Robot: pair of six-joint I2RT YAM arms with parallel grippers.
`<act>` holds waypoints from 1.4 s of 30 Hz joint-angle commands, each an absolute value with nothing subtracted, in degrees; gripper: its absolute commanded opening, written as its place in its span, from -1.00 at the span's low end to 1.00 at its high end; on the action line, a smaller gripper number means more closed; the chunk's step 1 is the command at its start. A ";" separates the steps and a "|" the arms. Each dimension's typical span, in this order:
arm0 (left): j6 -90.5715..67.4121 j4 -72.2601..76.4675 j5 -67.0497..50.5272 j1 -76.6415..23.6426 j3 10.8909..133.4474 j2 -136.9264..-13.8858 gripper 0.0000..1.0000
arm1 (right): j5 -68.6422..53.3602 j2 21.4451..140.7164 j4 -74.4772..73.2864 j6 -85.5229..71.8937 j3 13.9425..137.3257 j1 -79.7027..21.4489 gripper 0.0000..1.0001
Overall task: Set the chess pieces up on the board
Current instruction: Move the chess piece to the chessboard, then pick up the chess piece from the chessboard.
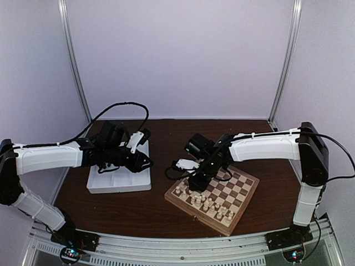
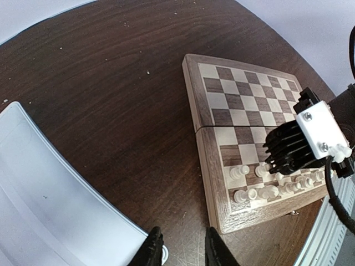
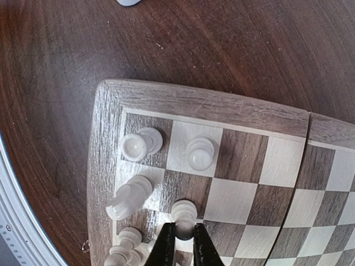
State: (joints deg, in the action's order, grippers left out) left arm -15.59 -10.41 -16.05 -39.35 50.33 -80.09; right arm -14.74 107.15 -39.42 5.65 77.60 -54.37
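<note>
Looking down from above, the board (image 1: 244, 191) sits at an angle on the dark table (image 1: 166, 133). A cluster of cream pieces (image 1: 206, 203) fills the board's near-left squares. The right gripper (image 1: 195, 184) hangs low over the board's left corner, just above those pieces. A white tray (image 1: 119, 183) lies left of the board and apart from it. The left gripper (image 1: 140, 162) hovers over the tray edge that faces the board. From this height neither claw's state can be told.

The left wrist camera shows that gripper's two dark fingers parted, with bare table between them and nothing held. A corner of the tray lies just beside one fingertip. The board is across a stretch of table from the fingers. The cream pieces are lined along the edge of it nearest the rail. The right arm's wrist hangs over that row.

The right wrist camera looks straight down on the board's corner. The two black fingers are clenched on a cream pawn (image 3: 183, 211), whose round head shows just past the tips. The pawn stands a few squares in from the board's corner. Three more cream pieces occupy the squares between the pawn and that corner. Others crowd the board's edge beside the fingers.
</note>
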 commanded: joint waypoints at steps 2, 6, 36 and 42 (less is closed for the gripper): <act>-15.87 -8.28 -15.74 -38.93 49.49 -79.81 -0.46 | -15.63 108.73 -39.11 6.05 80.55 -54.54 -0.80; -15.83 -8.26 -15.56 -38.94 49.49 -79.73 -0.46 | -16.11 109.33 -39.20 6.21 81.39 -54.58 -0.80; -15.90 -8.03 -15.89 -38.94 49.51 -79.81 -0.45 | -15.42 107.45 -44.38 8.51 82.09 -54.21 -0.37; -15.91 -7.76 -16.25 -38.94 49.53 -79.81 -0.45 | -16.84 106.03 -47.05 9.80 81.48 -53.02 -0.37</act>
State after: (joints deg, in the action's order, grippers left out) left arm -15.59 -10.37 -16.03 -39.35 50.00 -80.09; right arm -15.88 109.10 -44.25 8.21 80.53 -53.67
